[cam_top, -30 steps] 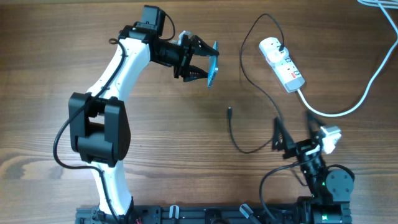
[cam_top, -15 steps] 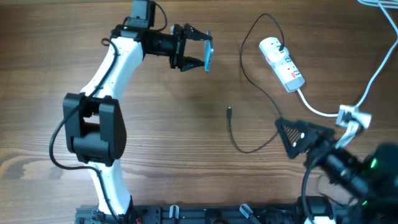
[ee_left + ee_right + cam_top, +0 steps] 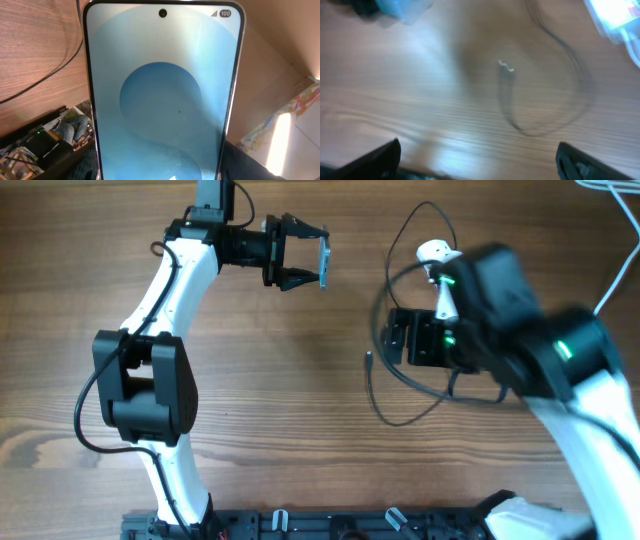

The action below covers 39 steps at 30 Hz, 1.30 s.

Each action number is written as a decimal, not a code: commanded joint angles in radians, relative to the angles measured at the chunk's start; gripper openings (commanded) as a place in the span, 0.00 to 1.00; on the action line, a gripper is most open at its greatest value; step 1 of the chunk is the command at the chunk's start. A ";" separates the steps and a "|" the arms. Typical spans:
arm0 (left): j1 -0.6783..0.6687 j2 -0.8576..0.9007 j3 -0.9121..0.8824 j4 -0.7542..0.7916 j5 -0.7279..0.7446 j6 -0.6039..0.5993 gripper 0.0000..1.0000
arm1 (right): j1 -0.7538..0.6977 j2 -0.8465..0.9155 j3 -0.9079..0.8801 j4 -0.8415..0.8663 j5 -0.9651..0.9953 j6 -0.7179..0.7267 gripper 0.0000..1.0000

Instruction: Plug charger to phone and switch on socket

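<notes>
My left gripper (image 3: 305,265) is shut on the phone (image 3: 323,262) and holds it on edge above the back of the table. In the left wrist view the phone's blue screen (image 3: 160,100) fills the frame between the fingers (image 3: 160,172). The charger, a thin black cable (image 3: 385,295), loops over the table with its plug tip (image 3: 369,360) lying free. My right gripper (image 3: 398,338) is open and empty, just right of the tip, and motion-blurred. In the right wrist view (image 3: 480,162) the tip (image 3: 506,66) lies ahead. The socket (image 3: 432,250) is mostly hidden under my right arm.
A thick white cable (image 3: 610,290) runs off to the back right. The socket's end (image 3: 615,15) shows at the right wrist view's top right, the phone (image 3: 402,7) at its top left. Bare wooden table (image 3: 260,400) lies between the arms.
My right arm has swung from the front right corner up and left, over the socket and towards the plug tip. My left arm has carried the phone a little further back and left.
</notes>
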 commanded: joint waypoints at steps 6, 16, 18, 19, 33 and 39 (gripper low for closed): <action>-0.002 -0.042 0.005 0.005 0.061 -0.028 0.70 | 0.174 0.330 0.315 0.169 0.266 0.111 0.99; -0.002 -0.042 0.005 0.005 0.083 -0.028 0.70 | 0.195 0.502 0.314 0.306 0.363 0.148 0.85; -0.002 -0.042 0.005 0.005 0.083 -0.028 0.70 | 0.195 0.531 0.314 0.330 0.365 0.148 0.86; -0.002 -0.042 0.005 0.005 0.083 -0.028 0.70 | 0.195 0.542 0.314 0.340 0.378 0.152 0.85; -0.002 -0.042 0.005 0.005 0.082 -0.024 0.70 | 0.193 0.571 0.310 0.392 0.431 0.121 0.35; -0.002 -0.042 0.005 0.005 0.082 -0.024 0.70 | 0.194 0.571 0.310 0.394 0.430 0.100 0.05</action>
